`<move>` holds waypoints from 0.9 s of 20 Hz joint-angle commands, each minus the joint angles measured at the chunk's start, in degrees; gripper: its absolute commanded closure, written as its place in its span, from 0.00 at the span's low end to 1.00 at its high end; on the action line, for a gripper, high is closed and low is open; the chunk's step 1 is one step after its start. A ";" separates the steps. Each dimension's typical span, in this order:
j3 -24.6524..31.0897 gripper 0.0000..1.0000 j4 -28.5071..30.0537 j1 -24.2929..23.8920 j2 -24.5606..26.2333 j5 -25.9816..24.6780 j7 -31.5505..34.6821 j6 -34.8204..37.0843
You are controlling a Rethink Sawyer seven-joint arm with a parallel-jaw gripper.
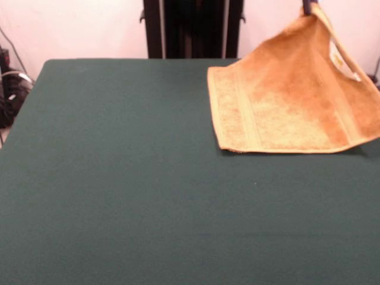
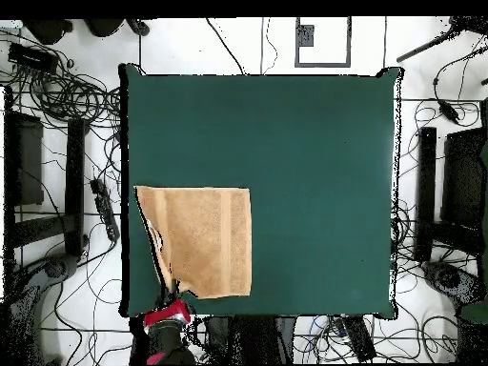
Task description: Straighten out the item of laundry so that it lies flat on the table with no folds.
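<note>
I see the gripper [image 1: 309,7] pinching the towel [image 1: 291,101] corner, lifted. Its other edge rests on the table [image 1: 119,178].

**No readable text in either view**

You will find no words, numbers, brands or signs that can be read here. The towel [image 1: 291,95] carries a small white label [image 1: 346,64] along its raised edge, but whatever is printed on it is too small for you to make out.
</note>
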 commanded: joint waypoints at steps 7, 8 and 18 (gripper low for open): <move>-5.96 0.00 0.33 5.82 2.76 0.76 -8.72 0.46; -6.43 0.00 0.70 6.16 3.48 1.53 -8.80 -0.79; -8.65 0.00 1.86 8.44 4.87 1.59 -6.63 -2.98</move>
